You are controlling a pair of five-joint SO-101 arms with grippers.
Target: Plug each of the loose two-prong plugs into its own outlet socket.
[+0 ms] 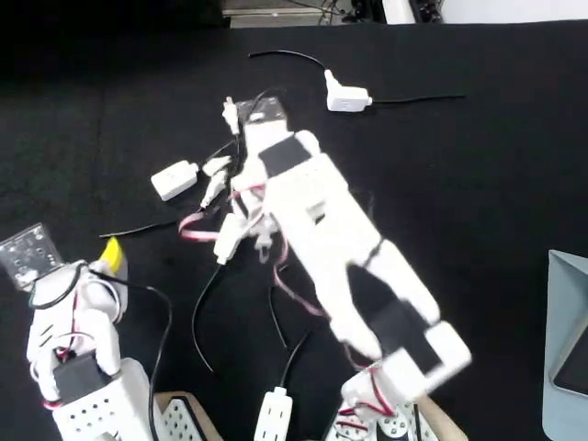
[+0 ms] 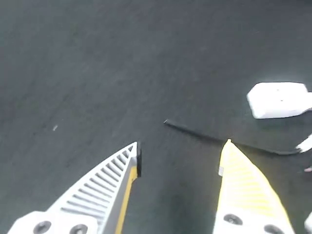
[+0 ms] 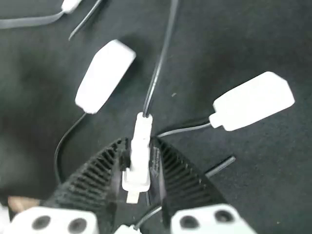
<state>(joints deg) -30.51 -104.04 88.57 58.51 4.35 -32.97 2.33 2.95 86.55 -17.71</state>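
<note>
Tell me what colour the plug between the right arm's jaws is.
The plug is white, on a black cord; the right wrist view shows it best.

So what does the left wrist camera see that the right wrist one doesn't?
Left wrist view: the left gripper, open and empty, with one white finger and one yellow. Right wrist view: the black-fingered right gripper shut on a small white two-prong plug trailing a thin black cord. Both: the black table, a white plastic outlet block and loose black cable, perhaps not the same block.
</note>
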